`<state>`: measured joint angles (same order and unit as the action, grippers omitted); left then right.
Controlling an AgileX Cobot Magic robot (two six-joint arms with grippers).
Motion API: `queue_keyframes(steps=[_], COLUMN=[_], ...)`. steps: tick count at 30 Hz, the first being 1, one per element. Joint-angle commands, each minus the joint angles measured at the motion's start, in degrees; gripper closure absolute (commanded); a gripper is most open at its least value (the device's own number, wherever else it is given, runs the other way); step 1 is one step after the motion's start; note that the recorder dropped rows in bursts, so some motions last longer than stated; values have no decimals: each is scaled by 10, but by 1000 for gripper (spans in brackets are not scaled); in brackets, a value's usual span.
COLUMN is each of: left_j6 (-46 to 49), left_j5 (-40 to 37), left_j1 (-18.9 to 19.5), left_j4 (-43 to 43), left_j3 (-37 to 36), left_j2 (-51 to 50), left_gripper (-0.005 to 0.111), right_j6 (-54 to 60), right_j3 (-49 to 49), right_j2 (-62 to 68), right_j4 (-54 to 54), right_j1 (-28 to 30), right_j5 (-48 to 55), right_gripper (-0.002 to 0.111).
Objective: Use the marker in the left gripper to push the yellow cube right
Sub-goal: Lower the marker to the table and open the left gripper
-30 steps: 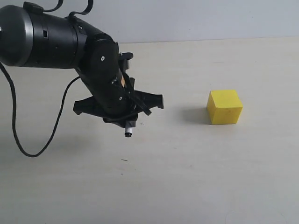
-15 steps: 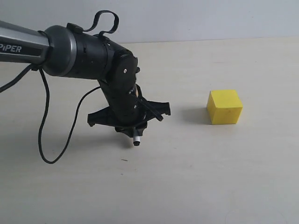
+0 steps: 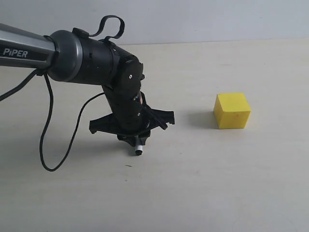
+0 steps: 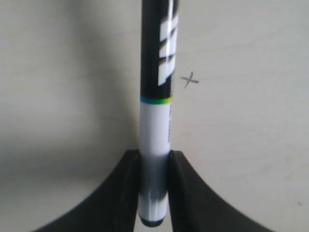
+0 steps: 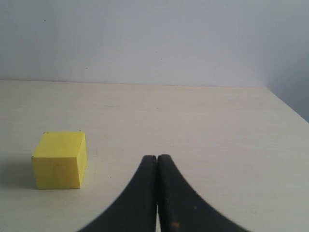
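Left pincer [image 3: 134, 136] clamps the marker [image 4: 155, 125]; open table [image 3: 193, 140] lies between it and the yellow cube [image 3: 232, 110]. Marker tip sits lower than before.

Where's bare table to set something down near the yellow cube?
Free: the gap between the marker in the left tool and the cube, the table strip nearest the exterior camera, and right of the cube. Crowded: under the arm, by its looping cable.

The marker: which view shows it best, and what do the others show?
The left wrist view: the marker spans the frame, lettered black half and white barrel clamped in the left gripper. The exterior view shows mainly its white end below the gripper. The right wrist view shows none of it.
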<state>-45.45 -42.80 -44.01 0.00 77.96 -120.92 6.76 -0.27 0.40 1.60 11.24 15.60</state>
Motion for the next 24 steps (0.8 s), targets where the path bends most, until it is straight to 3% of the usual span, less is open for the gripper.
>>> queue_keyframes(steps=[1,24], left_j6=[1,-7], left_j5=[-5,-3], left_j1=[0,0], left_j4=[0,-16], left_j3=[3,9], left_j2=[-14,-16], left_gripper=[107,107], right_j6=[2,2], right_j3=[3,3], right_j2=[-4,-4], right_j4=[0,0], right_j1=[3,3], right_j5=[-3,-3], right_gripper=[108,108])
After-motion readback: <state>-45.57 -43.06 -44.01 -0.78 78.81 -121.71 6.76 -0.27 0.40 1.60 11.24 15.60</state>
